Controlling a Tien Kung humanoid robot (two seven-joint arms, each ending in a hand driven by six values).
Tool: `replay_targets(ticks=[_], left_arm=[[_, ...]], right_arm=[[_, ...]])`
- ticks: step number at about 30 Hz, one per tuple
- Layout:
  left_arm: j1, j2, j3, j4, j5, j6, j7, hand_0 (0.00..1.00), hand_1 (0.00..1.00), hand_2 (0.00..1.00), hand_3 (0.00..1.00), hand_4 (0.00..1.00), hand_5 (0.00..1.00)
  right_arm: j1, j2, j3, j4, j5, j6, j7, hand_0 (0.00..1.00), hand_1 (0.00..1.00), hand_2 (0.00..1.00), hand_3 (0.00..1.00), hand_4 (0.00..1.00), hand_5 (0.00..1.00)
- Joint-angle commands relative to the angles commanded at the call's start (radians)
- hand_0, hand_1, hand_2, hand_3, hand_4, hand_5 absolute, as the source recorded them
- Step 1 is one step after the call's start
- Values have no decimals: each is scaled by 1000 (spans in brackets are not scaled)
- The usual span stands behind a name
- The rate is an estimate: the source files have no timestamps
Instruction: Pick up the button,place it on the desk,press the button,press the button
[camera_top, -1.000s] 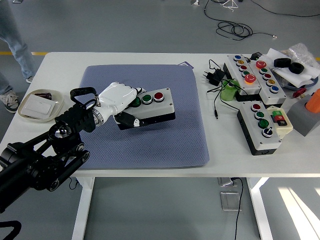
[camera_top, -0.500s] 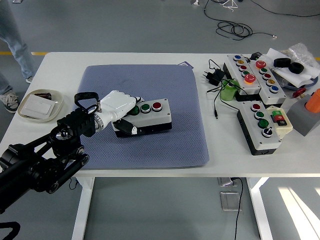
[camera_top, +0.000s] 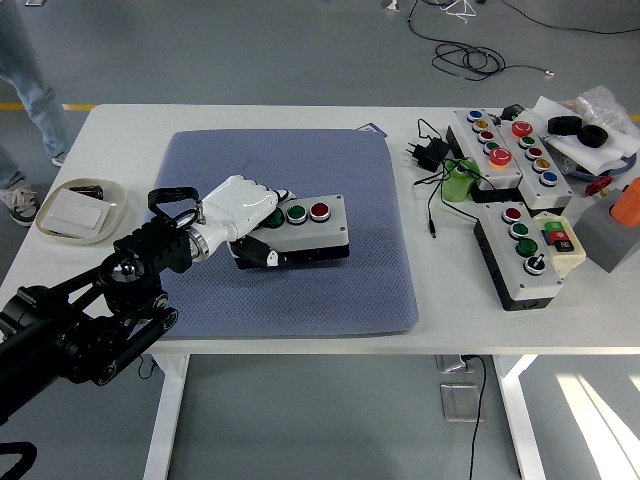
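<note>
Robot hand (camera_top: 243, 208) gripping button box (camera_top: 305, 228).

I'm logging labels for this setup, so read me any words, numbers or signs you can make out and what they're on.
No text can be read in this view.
Button box held by the left hand: no readable marking.
Control boxes at right: coloured buttons only; any print too small to read.
Green and red switch block: markings blurred.

— What sort of place is this?
— A robotics lab: grey floor (camera_top: 250, 50) with loose cables (camera_top: 465, 55), a white worktop (camera_top: 130, 120) carrying button boxes (camera_top: 505, 150), an adapter (camera_top: 432, 152) and a blue mat (camera_top: 340, 290).
</note>
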Motion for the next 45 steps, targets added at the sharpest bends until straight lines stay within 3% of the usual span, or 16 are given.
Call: replay_targets(ticks=[1, 2, 8, 9, 14, 15, 30, 38, 39, 44, 45], left_arm=[[0, 0, 0, 0, 0, -2, 0, 440, 538, 541, 520, 717, 2], [0, 0, 1, 0, 0, -5, 2, 460, 570, 597, 579, 775, 116], [2, -5, 2, 6, 0, -60, 25, 460, 570, 597, 579, 775, 116], [2, -5, 2, 6, 0, -62, 26, 639, 638, 650, 648, 826, 213], [3, -7, -1, 3, 0, -101, 34, 639, 638, 650, 648, 826, 213], [3, -8, -1, 3, 0, -102, 35, 727, 698, 693, 693, 844, 252], [3, -7, -18, -2, 0, -92, 31, 756, 715, 706, 711, 835, 234], [6, -6, -29, -8, 0, -130, 36, 763, 724, 731, 735, 847, 249], [6, -6, -30, -9, 0, -134, 37, 782, 783, 765, 763, 852, 257], [13, -3, -37, -18, 0, -152, 45, 782, 783, 765, 763, 852, 257], [14, -3, -39, -19, 0, -155, 47, 802, 822, 784, 791, 865, 280]], right_arm=[[0, 0, 0, 0, 0, 0, 0, 787, 797, 817, 751, 412, 479], [0, 0, 0, 0, 0, 0, 0, 787, 797, 817, 751, 412, 479], [-2, 0, 0, 0, -2, 0, 0, 787, 797, 817, 751, 412, 479], [-2, 0, 0, 0, -2, 0, 0, 787, 797, 817, 751, 412, 479], [-3, 0, 0, 0, 0, 0, 1, 787, 797, 817, 751, 412, 479], [-3, -1, 0, 0, 0, 0, 0, 787, 797, 817, 751, 412, 479], [1, -3, 3, 0, -6, 0, 1, 787, 797, 817, 751, 412, 479], [2, -2, 4, 0, -6, 0, 1, 787, 797, 817, 751, 412, 479], [2, -2, 5, 0, -8, 0, 0, 787, 797, 817, 751, 412, 479], [2, -2, 5, 0, -9, -1, -1, 787, 797, 817, 751, 412, 479], [2, -2, 6, 0, -10, -1, -1, 787, 797, 817, 751, 412, 479]])
